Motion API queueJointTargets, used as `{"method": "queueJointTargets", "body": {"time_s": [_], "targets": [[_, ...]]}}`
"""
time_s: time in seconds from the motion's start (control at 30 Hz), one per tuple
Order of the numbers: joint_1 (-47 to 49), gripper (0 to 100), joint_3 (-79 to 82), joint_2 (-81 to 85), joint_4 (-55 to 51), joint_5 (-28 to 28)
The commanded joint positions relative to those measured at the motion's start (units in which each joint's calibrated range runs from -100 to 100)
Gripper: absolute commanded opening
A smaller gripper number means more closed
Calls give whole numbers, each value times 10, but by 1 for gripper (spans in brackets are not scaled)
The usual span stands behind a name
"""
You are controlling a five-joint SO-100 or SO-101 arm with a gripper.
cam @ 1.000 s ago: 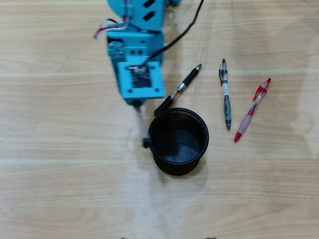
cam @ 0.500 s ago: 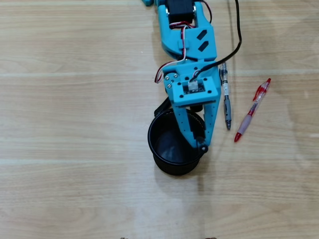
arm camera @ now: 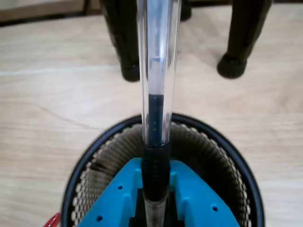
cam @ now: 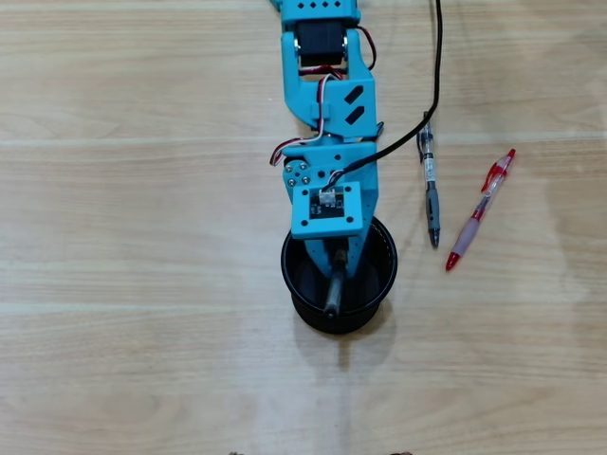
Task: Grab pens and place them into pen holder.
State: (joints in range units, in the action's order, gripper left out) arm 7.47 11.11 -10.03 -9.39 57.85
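Pale wooden worktop, and the gripper (cam: 334,284) has swung from the cup's right rim to dead centre over the pen holder (cam: 382,275), clenched on the clear-barrelled pen (arm camera: 156,94). Release looks imminent; two pens (cam: 432,190) wait toward the right edge.

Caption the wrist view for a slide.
Blue two-finger gripper clamps a clear-barrelled pen above the round black mesh pen holder on a wooden table.

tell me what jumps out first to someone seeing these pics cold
The bright blue plastic gripper hangs over the round black metal-mesh pen holder mid-table, shut on a clear-barrelled pen that fills the wrist view. To the right in the overhead view, a grey-black pen and a red translucent pen lie on the pale wooden table.
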Motion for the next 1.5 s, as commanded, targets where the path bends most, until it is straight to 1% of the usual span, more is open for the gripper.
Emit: {"method": "queueJointTargets", "body": {"time_s": [0.0,0.1,0.37,0.43,0.47,0.53,0.57,0.67,0.73,0.77,0.8,0.83,0.87,0.9,0.93,1.0,1.07,1.13,1.23,1.47], "targets": [[-9,8,-12,64,14,-31],[-12,10,-24,81,20,-45],[-17,11,-22,104,85,-48],[-16,11,-16,139,76,-57],[-15,11,-5,162,59,-73],[-13,11,12,219,-26,-115],[-13,11,13,251,-101,-134],[-19,16,-4,340,-406,-185],[-30,21,-29,376,-620,-197],[-31,24,-41,377,-710,-189],[-29,25,-48,373,-788,-168],[-20,27,-55,368,-835,-137],[10,26,-49,356,-874,-65],[30,26,-44,351,-879,-27],[77,26,-27,338,-877,46],[114,26,-19,323,-877,107],[137,25,-20,303,-870,148],[148,23,-16,281,-840,163],[151,23,4,225,-769,163],[147,23,36,137,-648,163]]}}
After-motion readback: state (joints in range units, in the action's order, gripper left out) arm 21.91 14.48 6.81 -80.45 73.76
